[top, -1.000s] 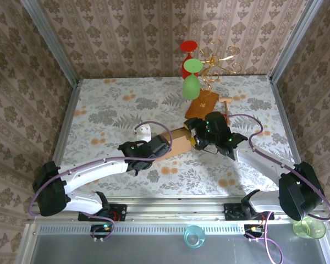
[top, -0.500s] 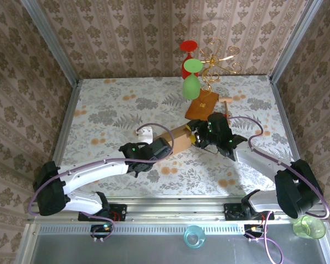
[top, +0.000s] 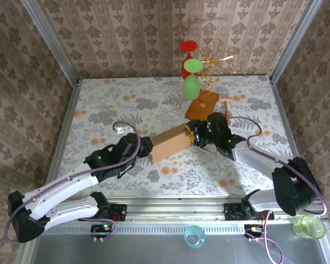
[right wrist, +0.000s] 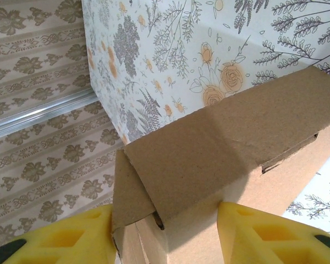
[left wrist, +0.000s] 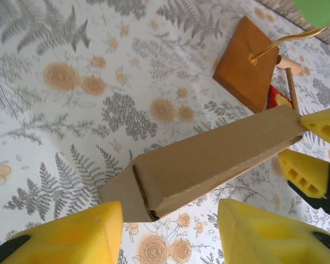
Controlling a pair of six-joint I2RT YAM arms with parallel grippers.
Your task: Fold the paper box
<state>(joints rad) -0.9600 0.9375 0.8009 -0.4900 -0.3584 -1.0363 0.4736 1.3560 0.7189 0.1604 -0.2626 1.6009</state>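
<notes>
The paper box (top: pixel 170 143) is a light-brown cardboard box folded into a long closed shape, lying slantwise mid-table. My right gripper (top: pixel 197 137) is half open at its right end; in the right wrist view the yellow pads (right wrist: pixel 261 231) stand apart at the box's end, and one end flap stands slightly out. My left gripper (top: pixel 147 148) stands open just left of the box's other end. In the left wrist view the box (left wrist: pixel 209 159) lies ahead of the left gripper (left wrist: pixel 170 223), with nothing between the fingers (left wrist: pixel 60 236).
A reddish-brown wooden block (top: pixel 202 104), also seen as the block (left wrist: pixel 247 63) in the left wrist view, carries a gold wire stand with red and green glasses (top: pixel 191 77) just behind the box. A blue glass (top: pixel 194 236) and a green cup (top: pixel 309 226) sit on the front ledge.
My left gripper has drawn back to the left, off the box's left end, and the arm has swung up and left. The right gripper has closed partway at the right end.
</notes>
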